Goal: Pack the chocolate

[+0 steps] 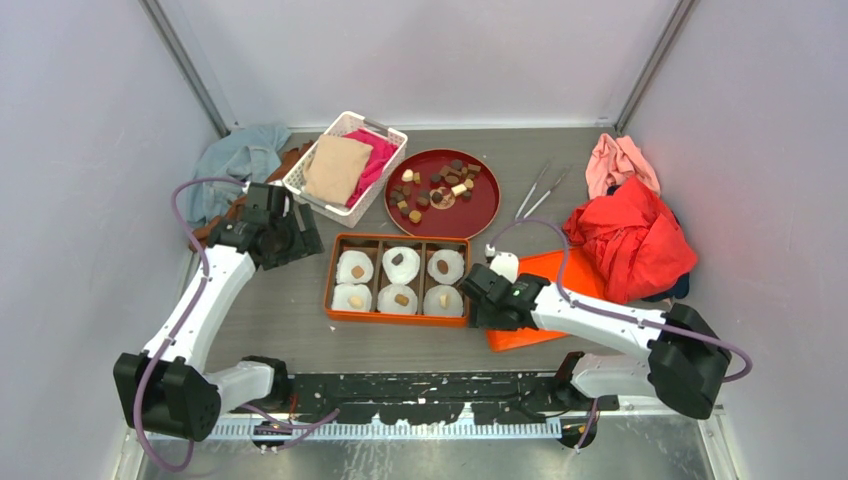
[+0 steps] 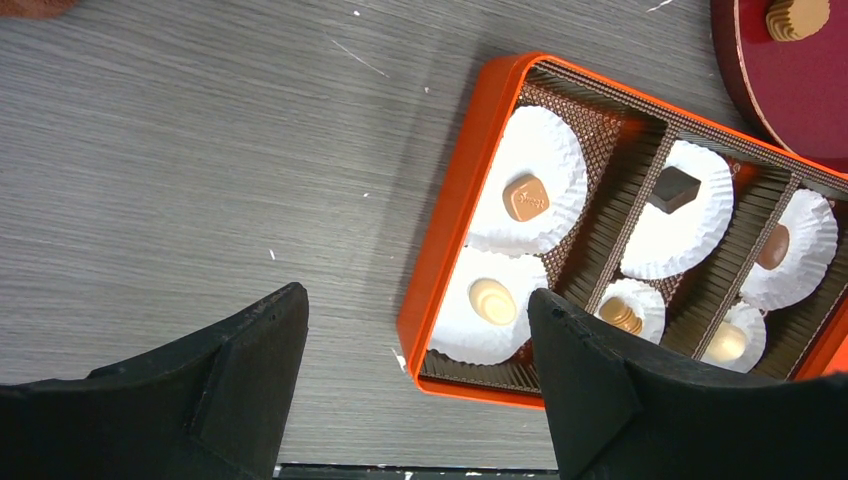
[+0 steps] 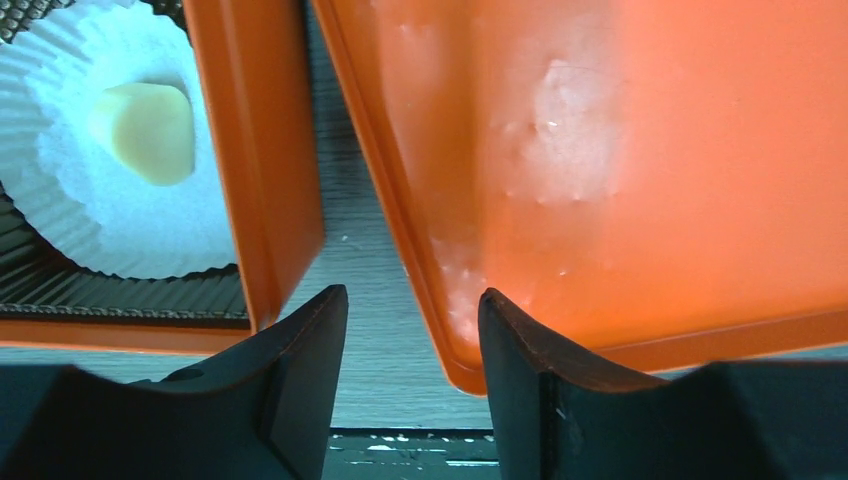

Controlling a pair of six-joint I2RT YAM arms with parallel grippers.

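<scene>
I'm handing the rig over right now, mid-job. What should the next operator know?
Left gripper: open, empty, over the table left of the box.
Right gripper: open, jaws astride the left rim of the orange lid, not clamped.
Box: all six paper cups hold one chocolate each.
Spare chocolates lie on the red plate behind the box.
Done: filling. Left: probably grip the lid and set it on the box.
</scene>
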